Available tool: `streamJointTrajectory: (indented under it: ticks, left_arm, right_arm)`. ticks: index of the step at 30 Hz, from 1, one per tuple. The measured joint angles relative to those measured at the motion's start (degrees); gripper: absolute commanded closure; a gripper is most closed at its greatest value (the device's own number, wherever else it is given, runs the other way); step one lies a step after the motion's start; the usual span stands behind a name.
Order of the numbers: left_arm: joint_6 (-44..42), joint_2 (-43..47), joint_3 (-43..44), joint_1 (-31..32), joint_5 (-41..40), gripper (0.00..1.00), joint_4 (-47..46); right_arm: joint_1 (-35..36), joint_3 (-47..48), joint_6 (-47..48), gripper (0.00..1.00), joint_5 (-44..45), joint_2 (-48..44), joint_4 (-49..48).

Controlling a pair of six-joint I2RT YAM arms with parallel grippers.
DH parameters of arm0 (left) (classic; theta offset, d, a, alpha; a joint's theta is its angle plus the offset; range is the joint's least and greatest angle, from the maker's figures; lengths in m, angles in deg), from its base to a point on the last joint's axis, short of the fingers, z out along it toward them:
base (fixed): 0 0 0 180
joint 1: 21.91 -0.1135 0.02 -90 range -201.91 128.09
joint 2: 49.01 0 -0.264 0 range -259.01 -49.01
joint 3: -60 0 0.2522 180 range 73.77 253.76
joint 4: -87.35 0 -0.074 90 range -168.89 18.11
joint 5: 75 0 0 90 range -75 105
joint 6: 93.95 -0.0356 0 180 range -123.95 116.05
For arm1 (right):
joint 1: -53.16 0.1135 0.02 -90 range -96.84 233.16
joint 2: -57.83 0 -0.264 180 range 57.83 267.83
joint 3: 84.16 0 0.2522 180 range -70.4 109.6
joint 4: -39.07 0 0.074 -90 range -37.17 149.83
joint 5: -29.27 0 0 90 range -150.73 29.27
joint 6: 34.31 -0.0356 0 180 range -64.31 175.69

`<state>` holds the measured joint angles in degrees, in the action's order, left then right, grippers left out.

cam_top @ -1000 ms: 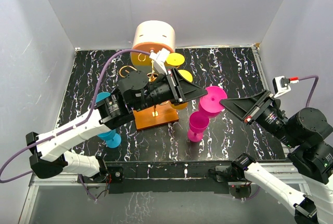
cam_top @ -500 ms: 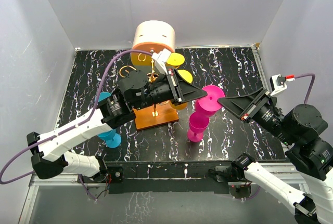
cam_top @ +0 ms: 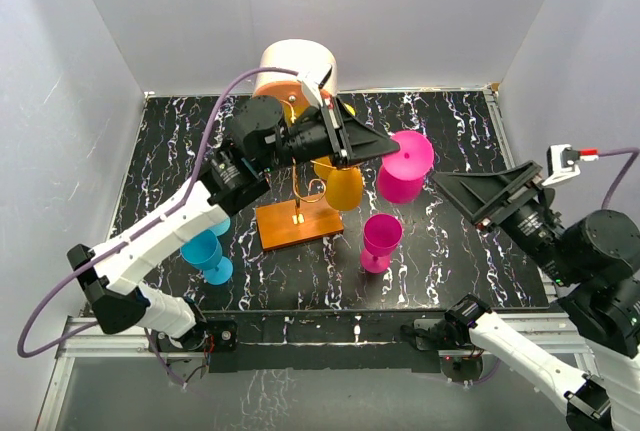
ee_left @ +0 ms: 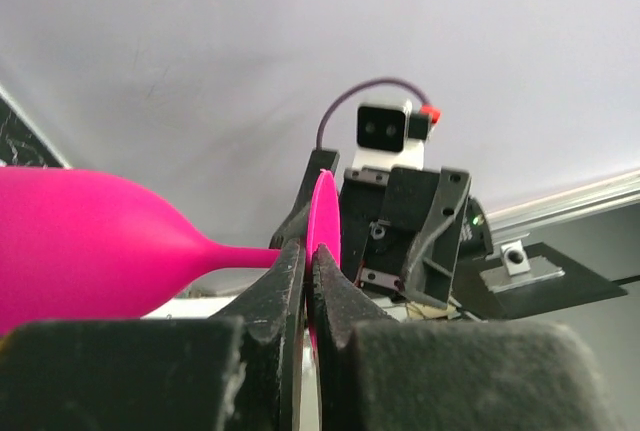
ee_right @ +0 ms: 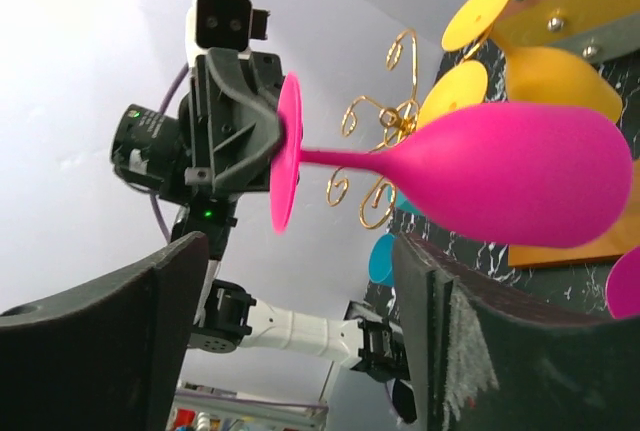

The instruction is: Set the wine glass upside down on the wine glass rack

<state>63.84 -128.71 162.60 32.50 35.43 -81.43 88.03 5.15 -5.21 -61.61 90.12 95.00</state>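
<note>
Handover complete: the right gripper [ee_right: 300, 323] has let go, jaws apart. The left gripper [ee_left: 308, 261], jaws clamped on its foot, has lifted the magenta plastic wine glass [ee_right: 510, 176] upside down at 3 o'clock of the thin gold wire wine glass rack [cam_top: 298, 223]. Hanging remains.

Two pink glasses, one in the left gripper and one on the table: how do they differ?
Pose: the held pink glass is upside down, mouth down, while the standing pink glass is upright, mouth up.
Support: the held pink glass is in the air, its foot pinched in the left gripper. The standing pink glass rests on the table with no gripper on it.
Shared: same pink colour, same goblet shape.
</note>
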Motion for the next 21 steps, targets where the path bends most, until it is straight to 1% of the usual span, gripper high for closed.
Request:
streamJointTrajectory:
  ticks: [4,7,13,17,21]
  left_arm:
    - [2.36,-3.45,4.17,-3.96,3.96,1.00,-2.12]
    - [4.20,-6.97,8.35,-6.40,6.64,1.00,-3.85]
    - [10.08,-14.25,14.78,-10.91,12.13,1.00,-11.37]
    - [12.44,-18.25,18.23,-13.75,13.75,1.00,-13.27]
    - [13.16,-19.28,19.37,-17.16,13.66,1.00,-13.42]
  right_arm:
    - [0.00,1.25,1.27,0.18,2.62,-1.60,-0.07]
    - [0.00,2.29,2.10,0.17,4.31,-2.75,-0.13]
    - [0.00,2.49,2.32,0.16,6.12,-4.33,0.11]
    - [0.00,2.49,2.32,0.16,7.04,-5.01,0.20]
    - [0.00,2.51,2.32,0.16,7.41,-5.27,0.48]
